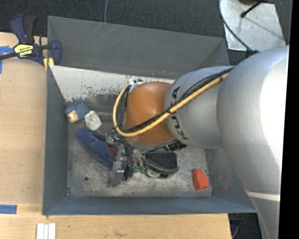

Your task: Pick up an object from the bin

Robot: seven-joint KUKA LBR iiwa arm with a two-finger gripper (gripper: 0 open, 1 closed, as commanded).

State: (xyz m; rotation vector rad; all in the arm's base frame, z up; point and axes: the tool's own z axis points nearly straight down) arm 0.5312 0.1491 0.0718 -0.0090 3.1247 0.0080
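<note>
The hand [120,174], open or closed I cannot tell, hangs beside a blue cloth [94,143], probably soft, light, best pinched mid-fold.

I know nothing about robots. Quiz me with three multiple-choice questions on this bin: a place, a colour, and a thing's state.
1. Where does the orange-red block lie? A) lower right of the bin floor B) upper left corner C) outside it
2. The long soft thing left of the gripper is: A) yellow B) blue C) green
3. The white crumpled lump is: A) carried by the gripper B) on the block C) lying loose
Answers: 1 A, it sits by the right wall; 2 B, plainly blue; 3 C, it rests on the floor, apart from the gripper.
</note>
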